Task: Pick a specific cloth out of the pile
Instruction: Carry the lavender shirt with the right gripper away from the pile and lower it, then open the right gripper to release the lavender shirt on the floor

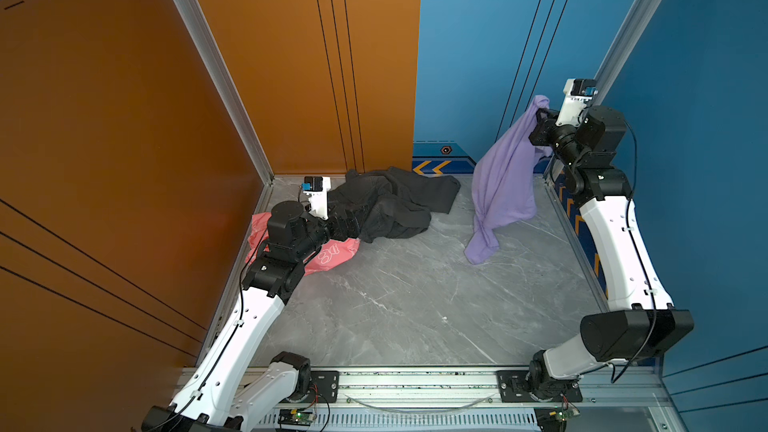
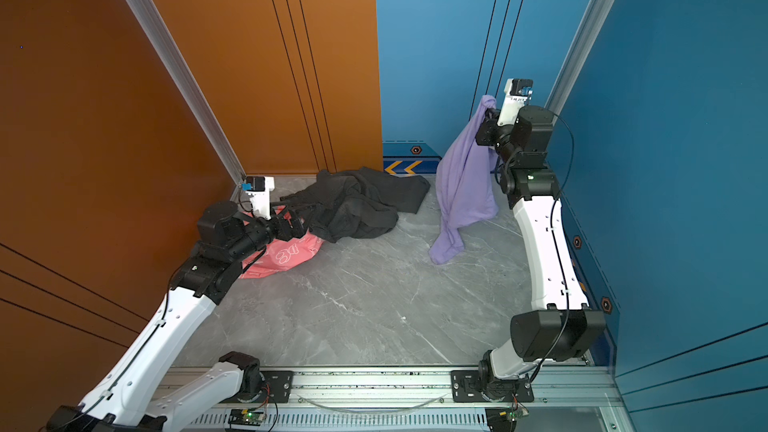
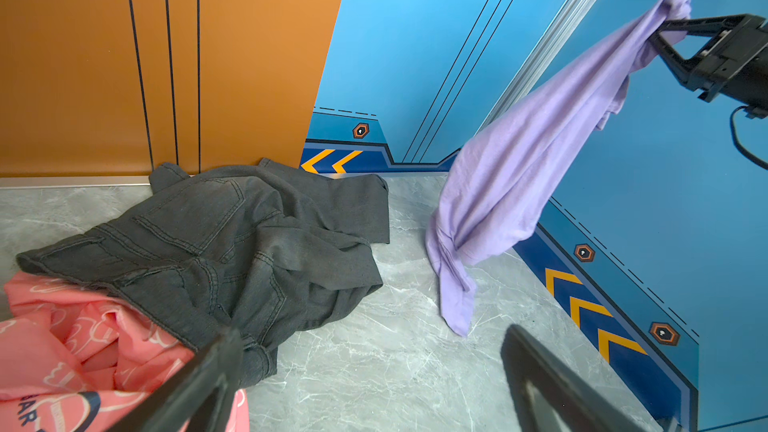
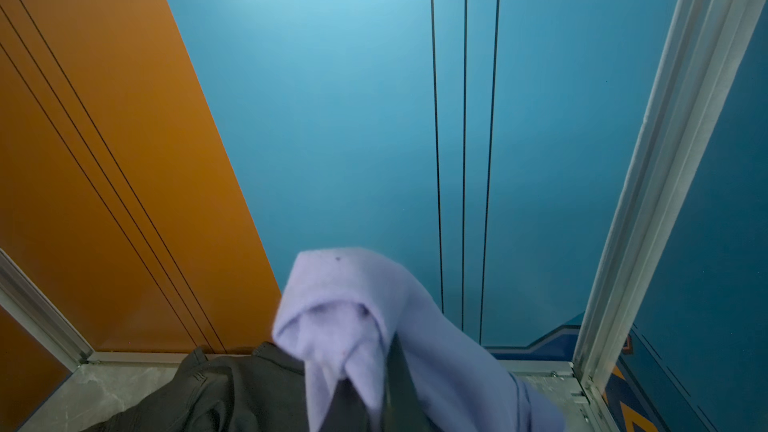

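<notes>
The lavender cloth point(image 1: 503, 184) point(image 2: 463, 184) hangs in a long drape from my right gripper point(image 1: 540, 112) point(image 2: 487, 113), which is shut on its top edge high near the back right corner. Its lower tip reaches down to about the tabletop, apart from the pile. The right wrist view shows the cloth point(image 4: 353, 305) bunched over the closed fingers. What is left of the pile lies at the back left: a dark grey garment point(image 1: 390, 205) point(image 3: 232, 243) partly over a coral-pink printed cloth point(image 1: 332, 253) point(image 3: 62, 347). My left gripper point(image 2: 297, 218) point(image 3: 372, 332) is open and empty, held well above the table in front of the pile.
The grey marble table point(image 1: 415, 305) is boxed in by an orange wall point(image 1: 124, 118) on the left and blue walls point(image 1: 478, 35) at the back and right. An aluminium post point(image 1: 623, 35) stands just behind the right gripper. A metal rail point(image 1: 415, 380) runs along the front edge.
</notes>
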Robot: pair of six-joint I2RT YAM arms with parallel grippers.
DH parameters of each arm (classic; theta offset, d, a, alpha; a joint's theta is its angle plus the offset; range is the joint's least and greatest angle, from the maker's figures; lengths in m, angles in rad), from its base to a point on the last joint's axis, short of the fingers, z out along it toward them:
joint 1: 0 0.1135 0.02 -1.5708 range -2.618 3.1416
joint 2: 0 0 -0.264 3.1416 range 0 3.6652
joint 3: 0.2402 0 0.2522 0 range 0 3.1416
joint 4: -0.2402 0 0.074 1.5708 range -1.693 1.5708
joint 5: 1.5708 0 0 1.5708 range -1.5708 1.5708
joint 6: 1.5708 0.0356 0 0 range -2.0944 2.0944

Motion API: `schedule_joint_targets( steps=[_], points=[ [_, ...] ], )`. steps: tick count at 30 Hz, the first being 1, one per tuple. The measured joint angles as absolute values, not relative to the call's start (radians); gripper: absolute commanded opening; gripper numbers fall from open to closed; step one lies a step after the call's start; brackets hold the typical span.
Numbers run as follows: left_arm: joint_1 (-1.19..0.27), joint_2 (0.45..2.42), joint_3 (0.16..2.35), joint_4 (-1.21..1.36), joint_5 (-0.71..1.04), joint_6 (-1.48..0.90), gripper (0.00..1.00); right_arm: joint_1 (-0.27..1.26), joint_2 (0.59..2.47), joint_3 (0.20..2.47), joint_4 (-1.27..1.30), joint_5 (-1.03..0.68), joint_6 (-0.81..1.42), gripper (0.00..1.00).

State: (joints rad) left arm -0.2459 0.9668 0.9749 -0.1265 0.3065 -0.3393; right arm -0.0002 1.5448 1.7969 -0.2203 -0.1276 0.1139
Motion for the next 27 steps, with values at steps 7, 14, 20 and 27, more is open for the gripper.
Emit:
schedule_joint_targets(
  steps=[7, 14, 20, 27],
  points=[
    [-0.238, 0.963, 0.963, -0.131, 0.307, -0.337, 0.98, -0.01, 1.499, 1.529, -0.321, 0.05, 0.045, 0.0],
    [-0.227, 0.963, 0.96, -0.131, 0.301, -0.336, 0.98, -0.124, 1.433, 1.285, -0.421, 0.171, 0.094, 0.82],
    [-0.214, 0.963, 0.93, -0.138, 0.274, -0.337, 0.98, -0.212, 1.247, 1.167, -0.435, 0.188, 0.212, 1.0],
    [-0.198, 0.959, 0.898, -0.14, 0.223, -0.336, 0.98, -0.2, 1.098, 1.158, -0.382, 0.118, 0.302, 1.0]
  ],
)
